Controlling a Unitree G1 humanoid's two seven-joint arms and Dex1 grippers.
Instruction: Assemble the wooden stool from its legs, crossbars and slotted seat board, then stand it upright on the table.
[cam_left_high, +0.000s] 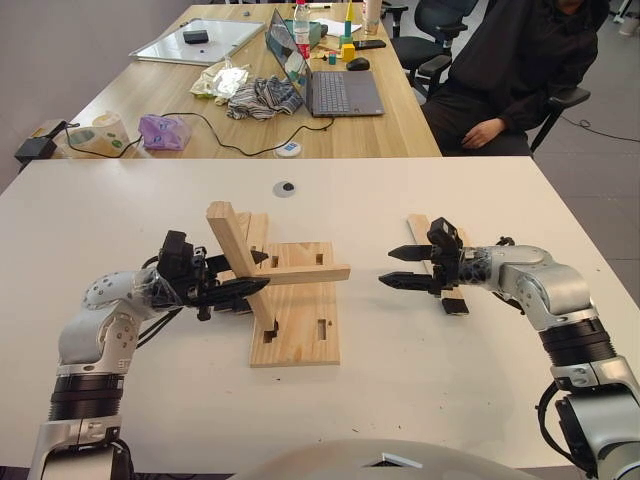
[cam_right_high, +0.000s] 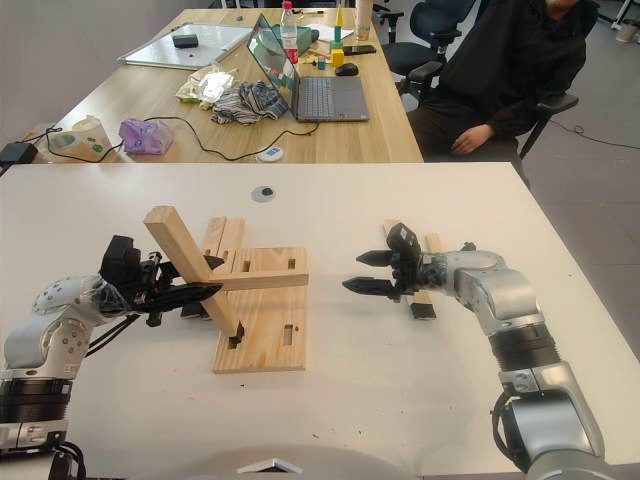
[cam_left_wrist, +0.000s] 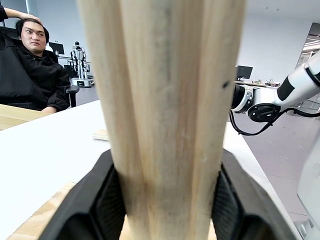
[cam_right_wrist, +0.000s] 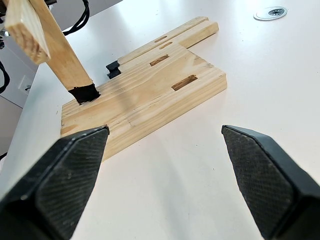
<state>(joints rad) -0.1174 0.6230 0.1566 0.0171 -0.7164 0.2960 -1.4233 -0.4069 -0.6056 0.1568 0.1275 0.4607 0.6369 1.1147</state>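
Carrying everything, the white table (cam_left_high: 450, 400) holds the slotted seat board (cam_left_high: 305, 335) flat at its middle, spare wooden pieces (cam_left_high: 257, 232) just beside the board's 9 o'clock edge. A leg (cam_left_high: 226, 230) leans toward 11 o'clock, its dark end in the slot near the board's 7 o'clock corner, the left gripper (cam_left_high: 248, 289) clamping it in its jaws from 9 o'clock. At the board's 3 o'clock, apart from it, the right gripper (cam_left_high: 386, 268) hangs with jaws wide.

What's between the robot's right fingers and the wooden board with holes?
Nothing, just bare white table between the right fingers and the seat board; the eye views and right wrist view show it.
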